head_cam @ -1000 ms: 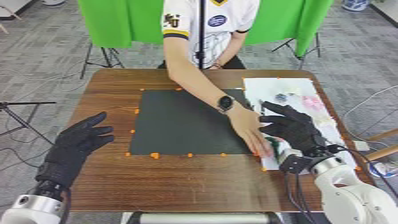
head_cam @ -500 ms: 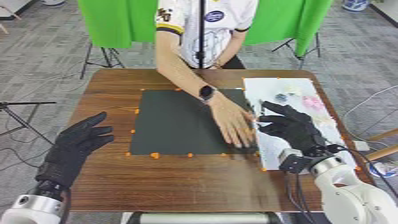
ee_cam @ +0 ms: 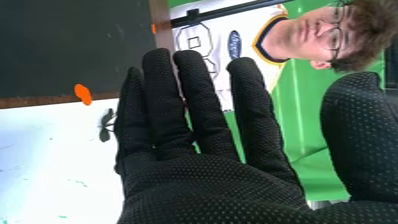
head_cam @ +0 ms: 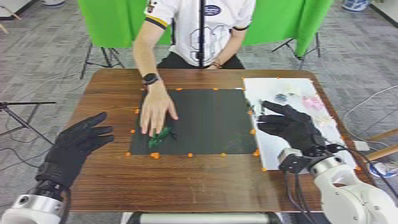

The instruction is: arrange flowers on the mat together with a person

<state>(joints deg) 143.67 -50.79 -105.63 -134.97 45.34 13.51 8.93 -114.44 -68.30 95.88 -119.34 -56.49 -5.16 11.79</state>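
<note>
Mat: dark [head_cam: 209, 120], on the brown tabletop [head_cam: 195, 187]; clock directions run from its centre, the person's side at 12.
Green sprig: [head_cam: 157, 141] lying on the mat toward 8 o'clock, at the fingertips of a person's hand [head_cam: 156, 106] reaching from 11.
Flowers: pink bloom [head_cam: 313, 103] on the white sheet [head_cam: 266, 85], toward 2 o'clock.
Left hand: [head_cam: 78, 137] between 8 and 9 o'clock, loosely open, empty.
Right hand: [head_cam: 289, 127] at 3 o'clock over the sheet, fingers straight, thumb spread wide, holding nothing.
</note>
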